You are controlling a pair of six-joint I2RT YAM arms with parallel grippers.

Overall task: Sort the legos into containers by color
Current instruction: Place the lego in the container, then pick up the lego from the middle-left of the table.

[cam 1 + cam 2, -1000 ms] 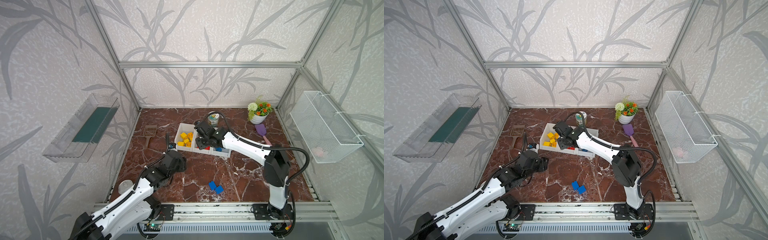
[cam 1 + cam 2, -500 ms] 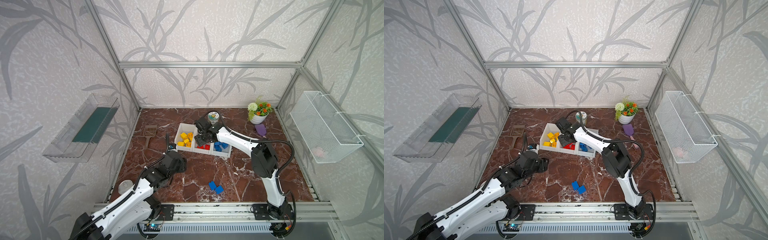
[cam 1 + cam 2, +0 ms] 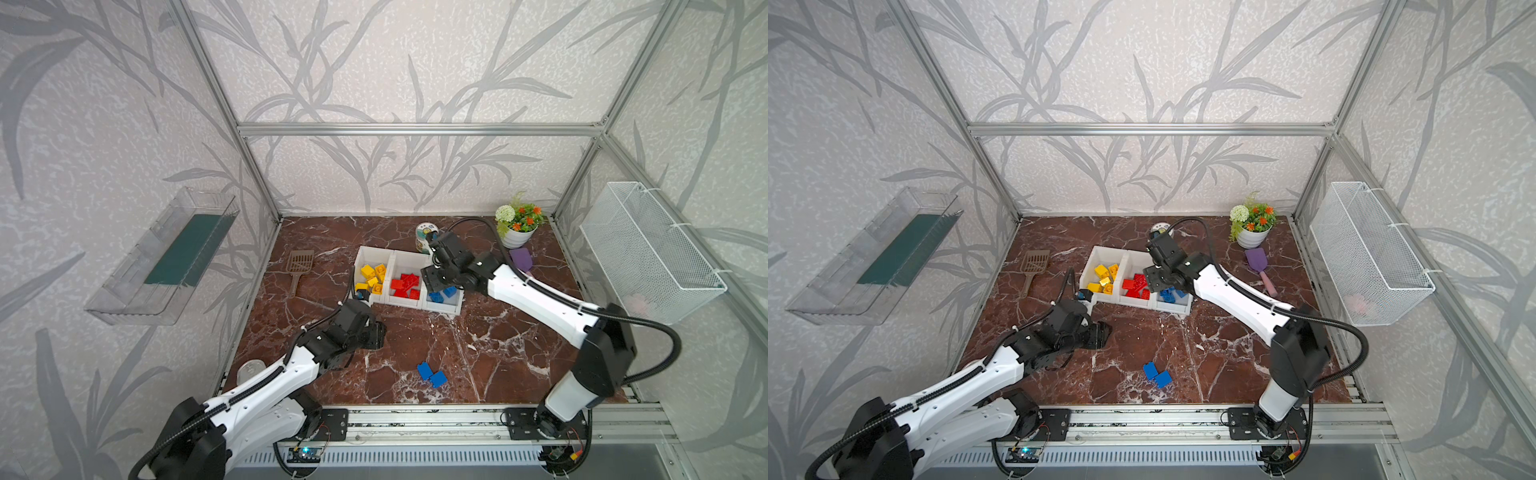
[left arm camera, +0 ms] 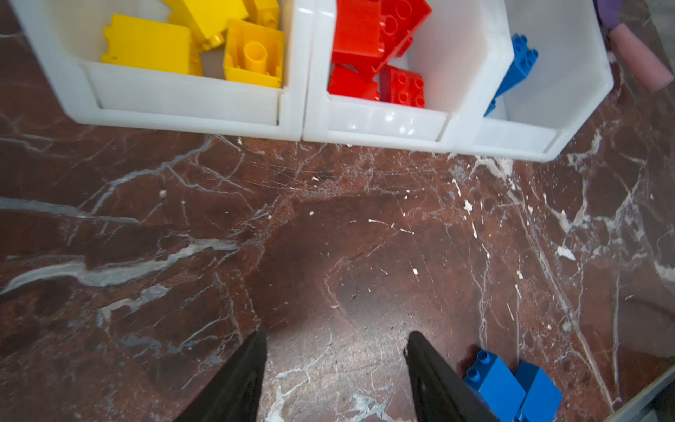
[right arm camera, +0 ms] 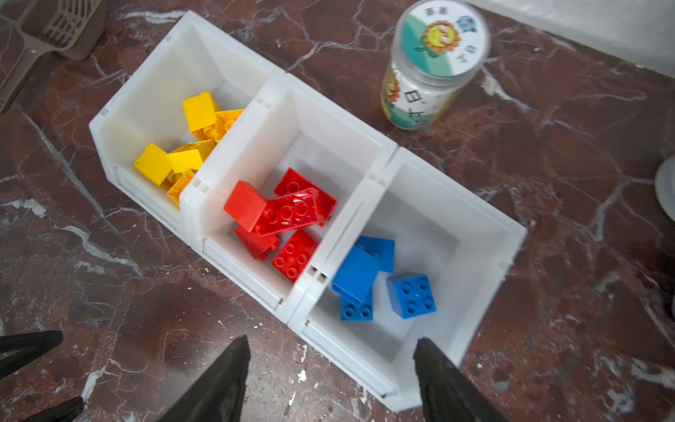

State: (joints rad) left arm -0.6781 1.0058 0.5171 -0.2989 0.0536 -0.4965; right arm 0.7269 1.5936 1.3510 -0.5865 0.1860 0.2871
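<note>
Left arm reaches forward low, elbow bent, wrist pitched down. Left gripper jaws spread, black fingers pointing downward. Right arm stretched forward and across toward centre, wrist bent down. Right gripper jaws spread wide. Two grippers well apart, left one nearer robot base.

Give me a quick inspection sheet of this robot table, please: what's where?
Surface: dark red marble tabletop, no spills seen.
Job's things: yellow legos, red legos, blue legos sorted into three joined white bins; two loose blue legos on the tabletop.
Clutter: brown scoop, jar, flowerpot, purple scoop.
Grippers: left gripper open, empty; right gripper open, empty, by the bins.
Cables: black cables along both arms, no snag seen.
Surroundings: wire basket and clear tray on the walls.
</note>
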